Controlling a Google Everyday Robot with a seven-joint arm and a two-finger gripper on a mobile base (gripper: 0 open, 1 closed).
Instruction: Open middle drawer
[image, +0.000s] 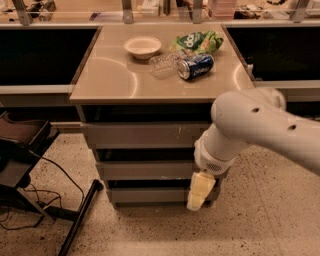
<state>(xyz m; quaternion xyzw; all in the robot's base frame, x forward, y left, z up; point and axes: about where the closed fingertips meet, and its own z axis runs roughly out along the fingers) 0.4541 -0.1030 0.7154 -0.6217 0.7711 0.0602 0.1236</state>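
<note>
Hanging below the front right corner of the table (110, 80), the single gripper (200, 192) points down at the end of the one white arm (260, 125), which reaches in from the right edge of the view. Whether the claw is spread or closed cannot be told. It sits in front of the right end of the lowest drawer front (150, 195), just under the right end of the middle drawer (145, 170). Three grey fronts are stacked beneath the table's front edge. The top drawer front (140, 135) is the largest and carries pale chipped marks, the middle drawer lies directly below it, and the lowest front is the narrowest. The middle drawer's front is plain, flat and without a handle, and dark gaps separate it from the fronts above and below. Four things lie on the tabletop. One pale bowl (142, 46) stands near the far edge, a little left of its middle. One green snack bag (196, 41) lies toward the far right corner. One blue can (196, 66) lies on its side just in front of the bag, near the right edge. One clear plastic cup (162, 65) lies tipped over between the bowl and the can, just beside the can. Left of the table, one black stand (25, 160) with trailing cables rests on the speckled floor (270, 215).
</note>
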